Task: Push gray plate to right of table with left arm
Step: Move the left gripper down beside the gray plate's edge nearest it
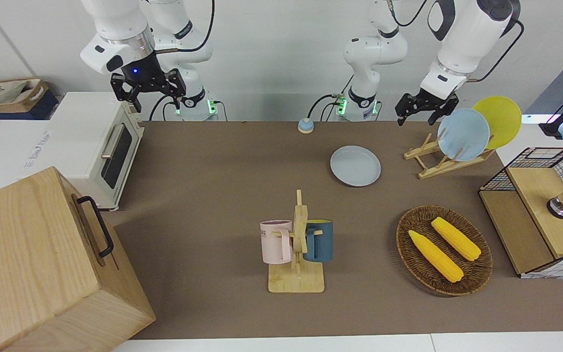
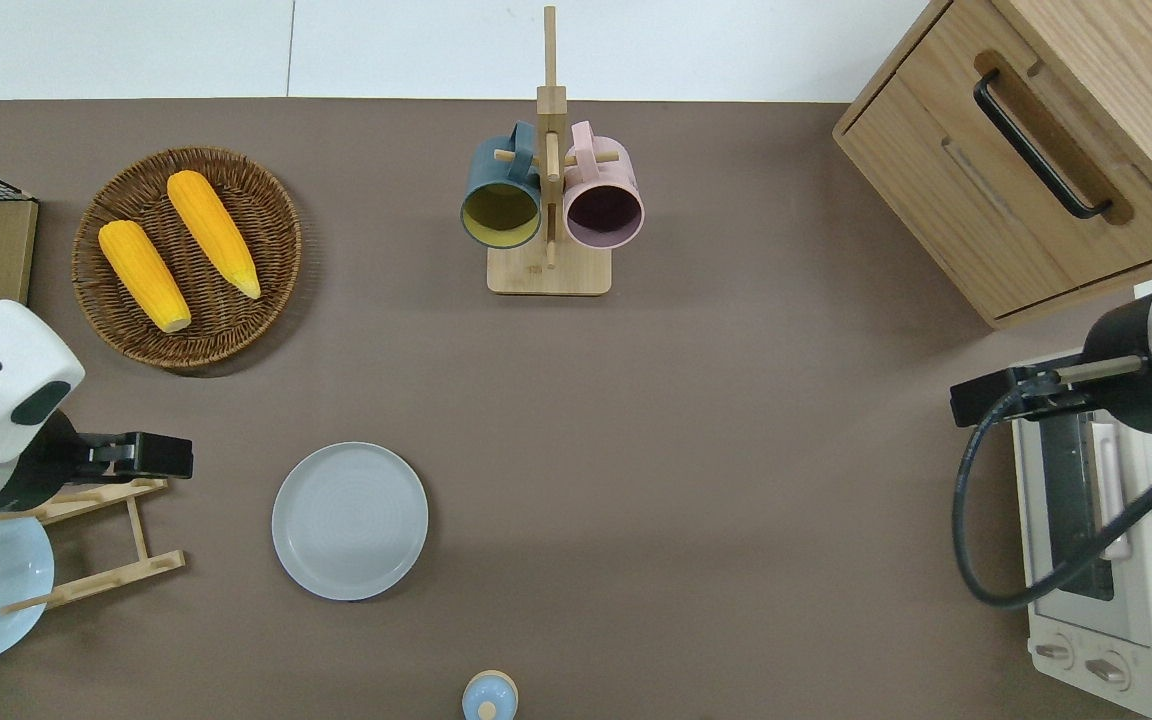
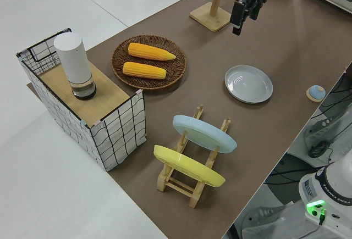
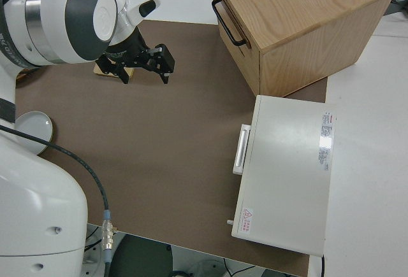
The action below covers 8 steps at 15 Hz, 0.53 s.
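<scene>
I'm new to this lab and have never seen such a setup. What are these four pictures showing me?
They show one moment from four cameras: one across the table facing the machines, one looking straight down, and one at each end. Two white robot arms stand at a brown table, each ending in a black two-fingered tool. The left tool hangs open over a wooden rack that holds a light blue plate and a yellow plate. The right tool is parked, also open. Neither holds anything. A gray plate lies flat, untouched, beside the rack. Farther from the robots are a basket with two corn cobs and a stand with two mugs. A toaster oven and a wooden cabinet sit at the right arm's end.
</scene>
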Available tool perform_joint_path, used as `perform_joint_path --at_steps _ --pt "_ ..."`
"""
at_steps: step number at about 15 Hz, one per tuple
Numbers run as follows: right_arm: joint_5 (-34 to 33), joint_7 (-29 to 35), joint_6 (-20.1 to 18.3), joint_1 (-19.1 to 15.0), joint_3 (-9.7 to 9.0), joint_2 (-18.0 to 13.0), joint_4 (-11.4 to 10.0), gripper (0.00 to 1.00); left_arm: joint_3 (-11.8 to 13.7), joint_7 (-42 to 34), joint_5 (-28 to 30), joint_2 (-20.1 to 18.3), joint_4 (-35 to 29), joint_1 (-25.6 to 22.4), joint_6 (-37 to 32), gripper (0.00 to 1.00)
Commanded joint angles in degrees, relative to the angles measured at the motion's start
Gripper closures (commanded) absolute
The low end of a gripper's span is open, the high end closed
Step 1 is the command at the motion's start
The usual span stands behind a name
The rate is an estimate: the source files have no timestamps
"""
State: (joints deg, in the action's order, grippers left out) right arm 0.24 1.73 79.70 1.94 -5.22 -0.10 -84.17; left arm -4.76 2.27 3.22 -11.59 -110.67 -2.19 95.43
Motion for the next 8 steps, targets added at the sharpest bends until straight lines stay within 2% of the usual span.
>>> perform_joint_path --at_steps 1,5,8 --pt "0.5 -0.1 -0.7 -0.6 -0.32 -0.4 0.1 0.017 0.1 0.6 1.4 -5.2 -11.5 0.3 7.6 0.01" --pt "0.5 -0.1 -0.7 -0.6 -0.32 -0.4 0.0 0.017 0.2 0.5 2.1 -5.8 -16.1 0.4 11.6 0.01" --pt "0.5 -0.1 -0.7 -0.6 -0.23 -0.4 0.0 0.017 0.0 0.5 2.1 -7.8 -23.0 0.5 18.5 0.01"
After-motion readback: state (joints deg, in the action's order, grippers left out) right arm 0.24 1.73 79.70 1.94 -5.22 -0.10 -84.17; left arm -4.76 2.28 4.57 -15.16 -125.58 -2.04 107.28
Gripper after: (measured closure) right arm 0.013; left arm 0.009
